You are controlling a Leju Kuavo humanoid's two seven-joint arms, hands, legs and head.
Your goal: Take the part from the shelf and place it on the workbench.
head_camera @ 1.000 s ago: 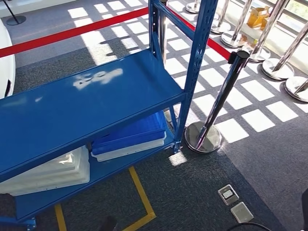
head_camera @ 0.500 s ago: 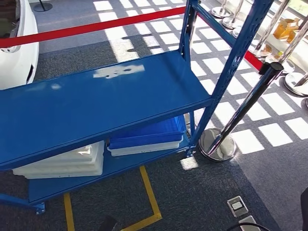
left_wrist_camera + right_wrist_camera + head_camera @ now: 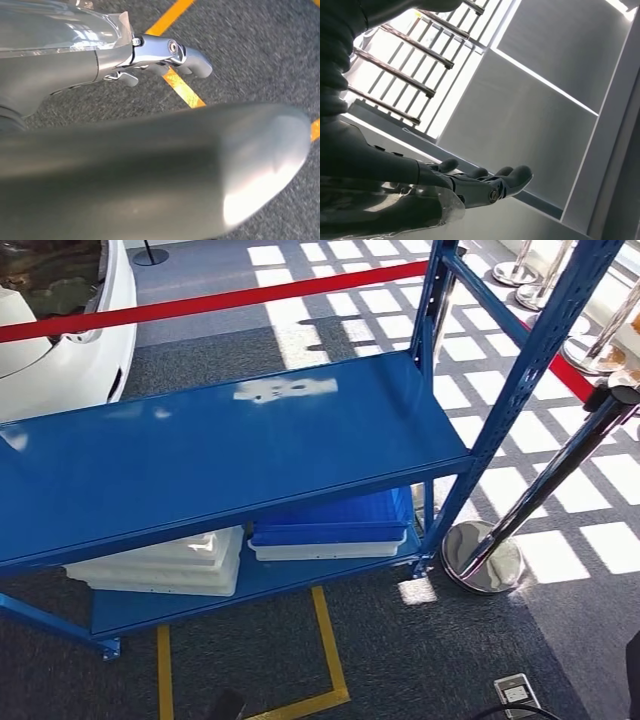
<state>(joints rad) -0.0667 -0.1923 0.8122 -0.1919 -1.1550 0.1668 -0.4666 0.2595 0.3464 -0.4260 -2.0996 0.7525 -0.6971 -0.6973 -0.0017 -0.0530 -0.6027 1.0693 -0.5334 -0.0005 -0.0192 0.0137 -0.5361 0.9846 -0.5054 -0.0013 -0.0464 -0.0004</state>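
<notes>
- The blue shelf (image 3: 226,450) has a bare upper board marked by a pale scuffed patch (image 3: 285,391).
- On its lower board lie stacked white trays (image 3: 162,565) and, just beside them, a blue tray (image 3: 332,520) atop a white one.

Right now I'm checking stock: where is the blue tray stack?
In the head view the blue tray stack sits on the shelf's lower level, toward its right end, beside the white trays and near the stanchion base.

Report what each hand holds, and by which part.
Nothing. The left hand and the right hand both hold nothing, fingers extended.
</notes>
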